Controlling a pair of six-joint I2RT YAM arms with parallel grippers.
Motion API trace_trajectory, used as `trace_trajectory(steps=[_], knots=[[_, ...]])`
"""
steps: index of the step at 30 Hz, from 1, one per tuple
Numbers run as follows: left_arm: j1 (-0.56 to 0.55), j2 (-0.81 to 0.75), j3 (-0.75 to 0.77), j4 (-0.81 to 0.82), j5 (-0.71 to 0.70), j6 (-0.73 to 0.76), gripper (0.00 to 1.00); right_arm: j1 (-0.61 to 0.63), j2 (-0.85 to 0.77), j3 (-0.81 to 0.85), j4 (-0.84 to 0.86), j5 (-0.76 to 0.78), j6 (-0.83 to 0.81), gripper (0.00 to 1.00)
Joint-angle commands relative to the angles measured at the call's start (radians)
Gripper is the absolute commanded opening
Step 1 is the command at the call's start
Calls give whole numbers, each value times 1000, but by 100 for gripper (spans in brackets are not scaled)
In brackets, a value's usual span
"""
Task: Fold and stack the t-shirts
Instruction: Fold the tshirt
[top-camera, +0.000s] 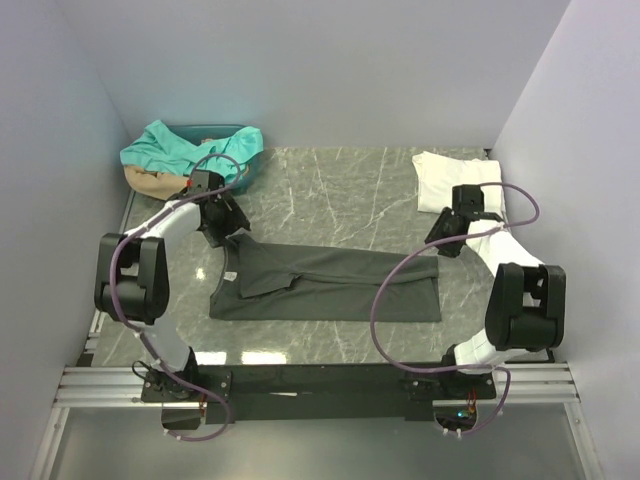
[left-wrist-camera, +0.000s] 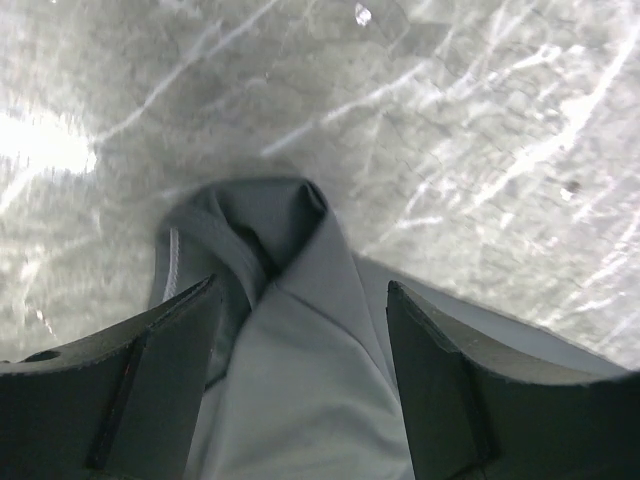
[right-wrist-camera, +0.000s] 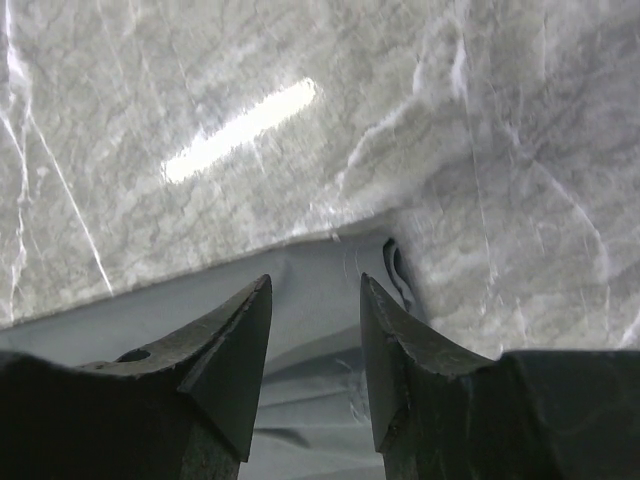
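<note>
Left gripper (left-wrist-camera: 300, 300) and right gripper (right-wrist-camera: 315, 285): both with jaws apart, clamping nothing.
I hang them over opposite ends of the charcoal t-shirt (top-camera: 330, 285), folded lengthwise across the tabletop's (top-camera: 330, 190) middle; the white t-shirt (top-camera: 450, 180) lies at the far right corner.

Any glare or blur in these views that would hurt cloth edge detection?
Top external: sharp, with pale light reflections on the grey marble tabletop along its near edge. Left wrist: blown-out glare patch at left, dark charcoal grey cloth t-shirt slightly soft. Right wrist: bright streak on the marble, shirt edge readable.
</note>
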Motion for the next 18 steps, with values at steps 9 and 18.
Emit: trace_trajectory(steps=[9,18], knots=[[5,110,97,18,-25,61,72,-11,56,-12,42,47,16,47],[6,144,118,14,-30,71,56,-20,98,-23,68,58,8,47]])
